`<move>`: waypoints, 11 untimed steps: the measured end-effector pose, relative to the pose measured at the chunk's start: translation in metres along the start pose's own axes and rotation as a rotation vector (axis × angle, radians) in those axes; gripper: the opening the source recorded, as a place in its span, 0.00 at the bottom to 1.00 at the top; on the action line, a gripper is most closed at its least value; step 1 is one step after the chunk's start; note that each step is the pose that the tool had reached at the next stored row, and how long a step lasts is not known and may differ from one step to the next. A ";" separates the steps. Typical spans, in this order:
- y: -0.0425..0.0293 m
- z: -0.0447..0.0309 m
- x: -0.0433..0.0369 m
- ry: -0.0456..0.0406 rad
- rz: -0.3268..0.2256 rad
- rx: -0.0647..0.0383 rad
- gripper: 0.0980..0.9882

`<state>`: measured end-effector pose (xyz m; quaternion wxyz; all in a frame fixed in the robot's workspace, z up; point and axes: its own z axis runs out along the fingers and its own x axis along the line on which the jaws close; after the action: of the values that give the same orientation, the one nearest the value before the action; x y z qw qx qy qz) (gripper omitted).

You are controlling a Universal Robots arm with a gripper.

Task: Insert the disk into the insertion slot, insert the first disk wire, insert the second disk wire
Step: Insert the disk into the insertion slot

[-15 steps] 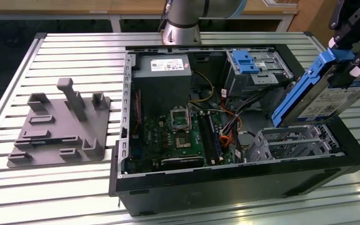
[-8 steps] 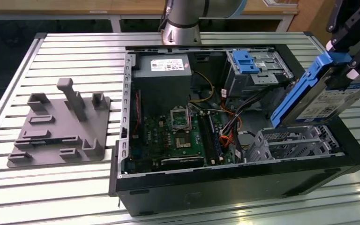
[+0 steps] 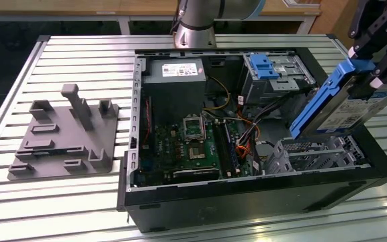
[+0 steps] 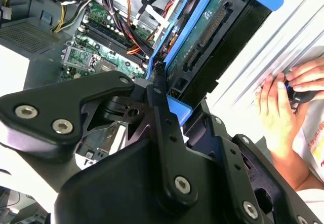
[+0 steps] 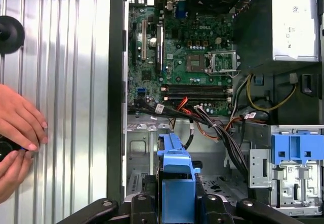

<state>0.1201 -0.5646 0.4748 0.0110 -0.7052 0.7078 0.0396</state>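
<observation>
Slatted counter [image 3: 66, 201], open case [image 3: 247, 196]: disk [image 3: 338, 108] over slot [image 3: 314, 154].
Your fingers [image 4: 162, 117] clamp the disk's top end; it hangs steeply tilted, low end just above the slot.

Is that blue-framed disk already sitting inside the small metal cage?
No, the disk hangs tilted in the gripper, above the insertion slot and outside it.

Slatted metal table [image 3: 79, 55], perhaps wooden bench [image 3: 79, 7] behind, bright glare
</observation>
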 end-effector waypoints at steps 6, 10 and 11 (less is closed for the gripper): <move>-0.0002 0.0040 0.0003 0.0000 -0.002 0.000 0.30; -0.0003 0.0067 0.0004 0.0002 -0.004 0.000 0.30; -0.0003 0.0073 0.0005 0.0002 -0.004 0.000 0.30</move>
<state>0.1201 -0.5646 0.4676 0.0109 -0.7067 0.7063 0.0396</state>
